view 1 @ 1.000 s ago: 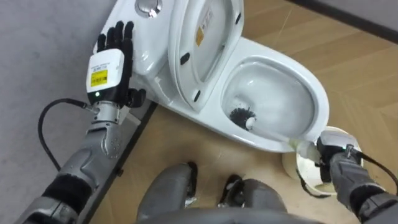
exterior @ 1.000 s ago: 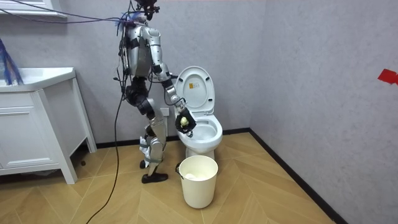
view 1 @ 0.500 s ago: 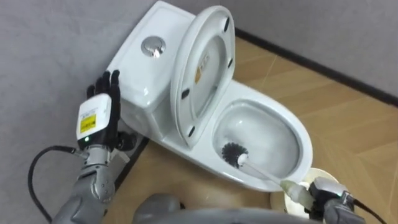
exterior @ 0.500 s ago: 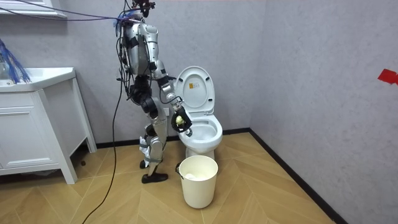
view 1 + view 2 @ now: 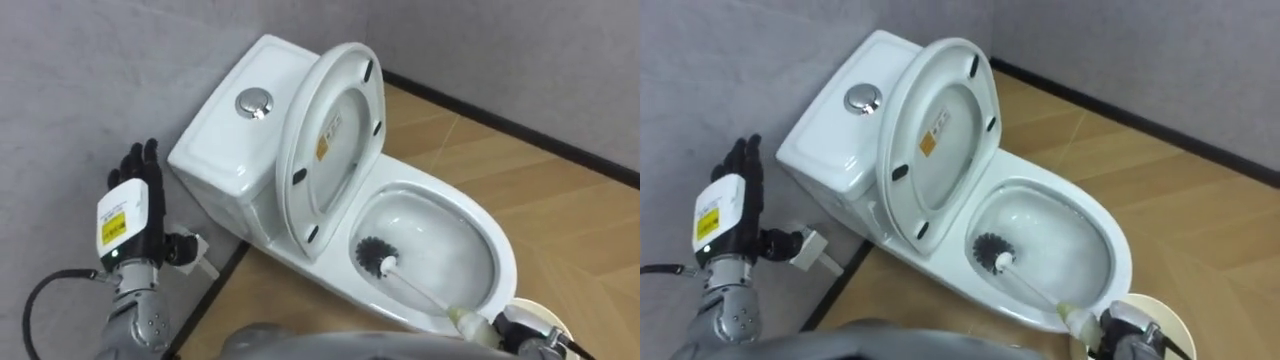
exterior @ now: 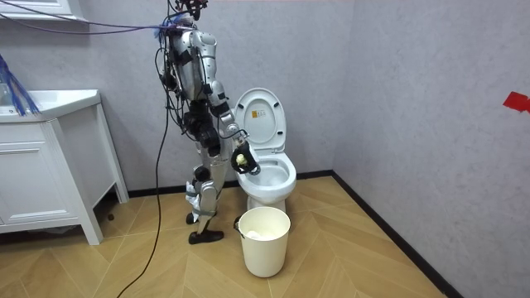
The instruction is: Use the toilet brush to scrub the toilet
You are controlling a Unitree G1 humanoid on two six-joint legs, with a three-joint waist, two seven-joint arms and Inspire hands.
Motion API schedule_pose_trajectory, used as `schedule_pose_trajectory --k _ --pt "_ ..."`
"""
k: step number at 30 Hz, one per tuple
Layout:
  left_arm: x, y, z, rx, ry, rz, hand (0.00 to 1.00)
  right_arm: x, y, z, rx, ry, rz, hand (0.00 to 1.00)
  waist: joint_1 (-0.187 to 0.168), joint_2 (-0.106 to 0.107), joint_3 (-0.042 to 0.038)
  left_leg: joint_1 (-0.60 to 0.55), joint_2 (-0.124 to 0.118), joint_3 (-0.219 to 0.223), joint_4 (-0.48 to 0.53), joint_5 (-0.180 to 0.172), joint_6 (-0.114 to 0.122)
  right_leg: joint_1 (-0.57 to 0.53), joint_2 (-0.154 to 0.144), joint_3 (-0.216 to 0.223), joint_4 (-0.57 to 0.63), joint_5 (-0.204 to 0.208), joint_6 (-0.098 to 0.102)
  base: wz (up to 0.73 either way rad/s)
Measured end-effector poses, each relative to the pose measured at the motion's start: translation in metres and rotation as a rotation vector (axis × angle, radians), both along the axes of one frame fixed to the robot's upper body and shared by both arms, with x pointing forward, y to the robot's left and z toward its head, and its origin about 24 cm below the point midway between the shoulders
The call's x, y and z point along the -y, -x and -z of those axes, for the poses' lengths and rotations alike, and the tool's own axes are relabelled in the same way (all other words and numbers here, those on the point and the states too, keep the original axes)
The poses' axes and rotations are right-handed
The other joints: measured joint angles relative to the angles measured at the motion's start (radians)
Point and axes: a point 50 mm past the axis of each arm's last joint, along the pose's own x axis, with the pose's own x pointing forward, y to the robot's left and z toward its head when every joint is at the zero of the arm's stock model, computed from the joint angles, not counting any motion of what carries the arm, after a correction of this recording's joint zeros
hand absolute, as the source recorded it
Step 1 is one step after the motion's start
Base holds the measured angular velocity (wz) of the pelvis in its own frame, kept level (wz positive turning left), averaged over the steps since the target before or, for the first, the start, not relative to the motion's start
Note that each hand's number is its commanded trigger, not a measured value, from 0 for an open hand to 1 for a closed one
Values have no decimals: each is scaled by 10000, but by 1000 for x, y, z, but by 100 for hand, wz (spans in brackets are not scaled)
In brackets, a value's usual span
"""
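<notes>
The left robot hand (image 5: 130, 205), fingers straight and spread on nothing, has come away from the side of the tank (image 5: 225, 140) and now hangs apart from it by the wall; the head's view has shifted too. On the raised lid (image 5: 335, 130) an orange sticker (image 5: 324, 148) bears print too small to read. The toilet brush (image 5: 376, 256) keeps its bristles low on the near wall of the bowl (image 5: 450, 235), its handle ending in the right robot hand (image 5: 520, 322), closed round the grip, so the scrubbing seems barely advanced.
</notes>
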Motion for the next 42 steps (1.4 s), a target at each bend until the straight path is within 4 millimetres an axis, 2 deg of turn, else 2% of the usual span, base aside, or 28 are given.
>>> schedule_pose_trajectory --k 3,7,10,11,12,14,16,18,20,22,24,30,32,33,36,38,42 --pt "-4 17 16 -975 392 -557 0 -1 -4 0 268 -141 475 100 99 -51 19 33 -13 0 -35 -1 0 9 5 22 -13 -4 11 1" --pt "-11 43 34 -2294 593 -1300 0 3 -11 -3 769 -216 1352 100 128 -141 5 102 -2 0 -107 -1 0 6 32 129 -9 -3 11 0" --pt "-19 68 52 -3665 859 -2340 0 3 -12 -3 1391 -198 2117 100 32 -197 12 213 6 15 -104 -2 -2 196 92 232 -181 30 22 0" --pt "-21 78 56 -4068 976 -2717 0 1 -11 -3 1675 -155 2431 100 -54 -174 -8 257 5 52 -103 -4 -4 232 96 278 -180 30 22 0" --pt "-20 85 60 -4453 1155 -2986 0 1 -8 -3 1885 -75 2690 100 -103 -126 46 282 19 119 -102 -5 -4 238 107 383 -172 29 22 -6" --pt "-20 94 66 -4948 1426 -3318 0 3 -6 -5 2162 77 2828 100 -125 -115 38 298 45 304 -107 -6 -3 162 125 677 -162 29 16 -22" --pt "-20 101 70 -5347 1713 -3660 0 7 -2 -7 2457 346 2884 100 -162 -17 28 379 71 503 -170 -6 -2 128 195 1166 -176 42 -8 -33" --pt "-24 111 72 -5634 1935 -4260 0 9 2 -9 2829 602 2932 100 -303 82 28 632 128 780 -398 -6 1 128 251 1565 -150 52 -8 -41" --pt "-28 115 73 -5656 2092 -4747 0 9 4 -10 3123 717 2881 100 -486 92 24 766 192 1011 -527 -6 2 103 309 1818 -159 92 -21 -43" --pt "-29 114 74 -5659 2256 -4980 0 9 5 -13 3446 863 2881 100 -645 101 16 832 241 1228 -621 -6 2 30 356 2076 -150 133 -39 -42" --pt "-28 103 75 -5569 2432 -4899 0 8 8 -15 3858 1096 2913 100 -784 88 8 838 309 1536 -649 -6 2 -84 447 2370 -151 211 -64 -37" --pt "-23 78 76 -5098 2804 -4687 0 4 12 -15 4234 1287 3228 100 -1277 80 -3 956 369 1966 -749 -6 1 -221 534 2806 -162 291 -79 -29" --pt "-18 67 76 -4952 2896 -4387 0 4 16 -15 4258 1386 3334 100 -1475 99 -18 1025 368 2059 -814 -6 1 -261 562 3092 -168 303 -62 -34" --pt "-15 63 76 -4915 2955 -4218 0 4 19 -14 4247 1414 3413 100 -1465 107 -23 1032 381 2195 -833 -5 1 -333 595 3293 -157 321 -50 -37" --pt "-9 59 77 -4935 3146 -4106 0 0 24 -13 4208 1413 3670 100 -1578 85 -25 1144 394 2254 -974 -5 1 -390 637 3490 -159 365 -50 -31" --pt "-8 64 80 -5130 3291 -4287 0 -2 28 -10 4127 1429 3946 100 -1692 74 -28 1211 397 2240 -1045 -5 1 -375 657 3597 -157 371 -47 -15" --pt "-7 65 81 -5306 3381 -4239 0 -7 36 -7 3784 1402 4152 100 -1761 41 -29 1230 410 2254 -1071 -6 1 -365 670 3611 -156 402 -49 -1"
